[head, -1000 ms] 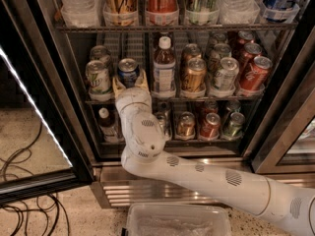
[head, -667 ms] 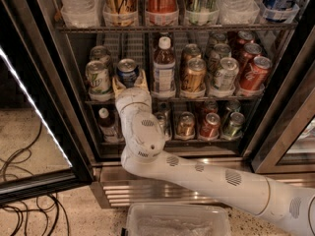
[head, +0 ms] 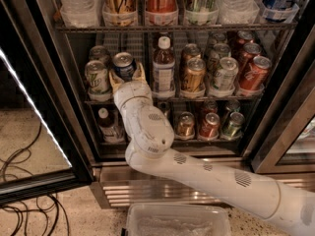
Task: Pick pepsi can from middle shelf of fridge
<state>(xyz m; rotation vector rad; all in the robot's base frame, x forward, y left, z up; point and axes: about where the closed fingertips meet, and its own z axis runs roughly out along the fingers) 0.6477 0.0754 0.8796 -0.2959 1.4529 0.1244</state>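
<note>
A white robot arm reaches into the fridge (head: 58, 77). Its gripper (head: 127, 75) is at the left end of the middle shelf (head: 197, 99), with its two tan fingers (head: 114, 79) spread apart. The pepsi can (head: 123, 64) stands between them, at 12 o'clock from the wrist. A green-and-white can (head: 97, 76) stands at the pepsi can's 9 o'clock, and a bottle (head: 163, 64) at its 3 o'clock.

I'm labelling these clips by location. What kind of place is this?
Probably a shop or office break area: a glass-door drinks fridge stocked with cans and bottles, and cables loose on a speckled floor. The gripper is at the pepsi can on the middle shelf.
</note>
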